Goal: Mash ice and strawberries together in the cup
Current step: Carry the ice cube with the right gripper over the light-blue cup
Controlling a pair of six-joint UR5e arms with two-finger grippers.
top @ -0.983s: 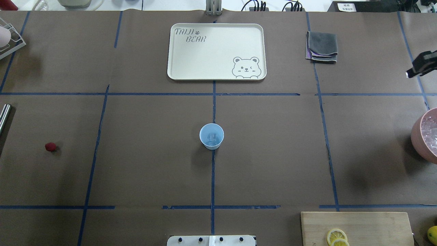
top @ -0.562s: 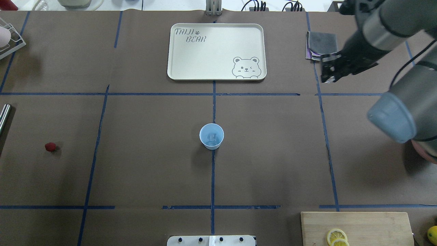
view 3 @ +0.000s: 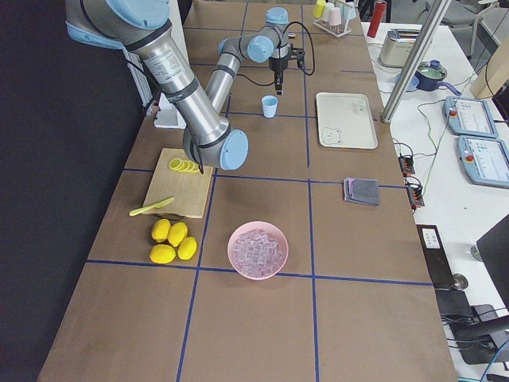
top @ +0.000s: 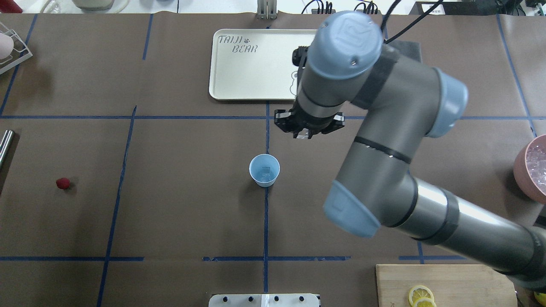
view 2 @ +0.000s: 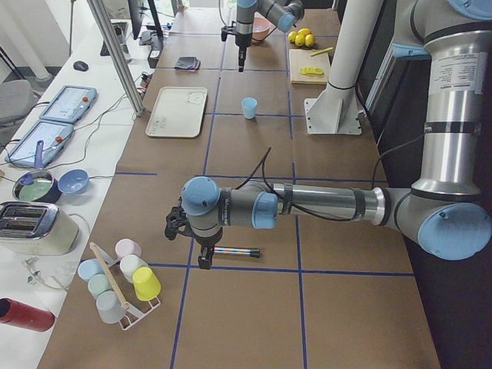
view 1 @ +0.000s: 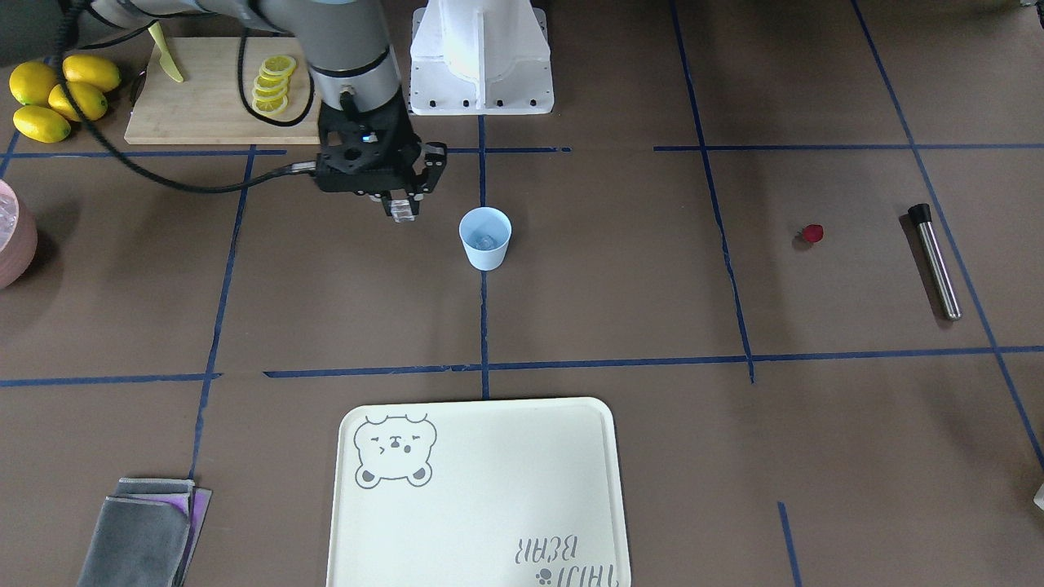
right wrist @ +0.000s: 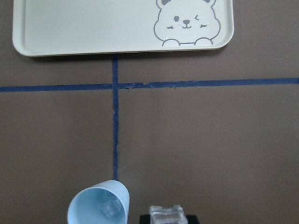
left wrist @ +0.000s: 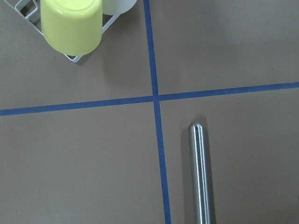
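Note:
The pale blue cup (top: 264, 170) stands at the table's middle with one ice cube (top: 265, 171) inside it. My right gripper (top: 303, 135) hangs raised just beyond and to the right of the cup, shut on another clear ice cube (view 1: 402, 210), which also shows between the fingers in the right wrist view (right wrist: 166, 214) beside the cup (right wrist: 99, 205). The strawberry (top: 63, 183) lies alone far to the left on the table. My left gripper (view 2: 204, 260) shows only in the exterior left view, above a metal rod (view 2: 234, 251); I cannot tell whether it is open or shut.
A cream bear tray (top: 222, 85) lies beyond the cup. A pink bowl (top: 522, 170) of ice sits at the right edge, a folded grey cloth (view 1: 139, 538) behind it. A cutting board (view 1: 204, 98) with lemon slices, whole lemons (view 1: 49, 94) and a cup rack (view 2: 115, 284) stand at the edges.
The right arm has swung in from the table's right edge to the middle, carrying the ice cube close to the cup. Cup and strawberry have not moved.

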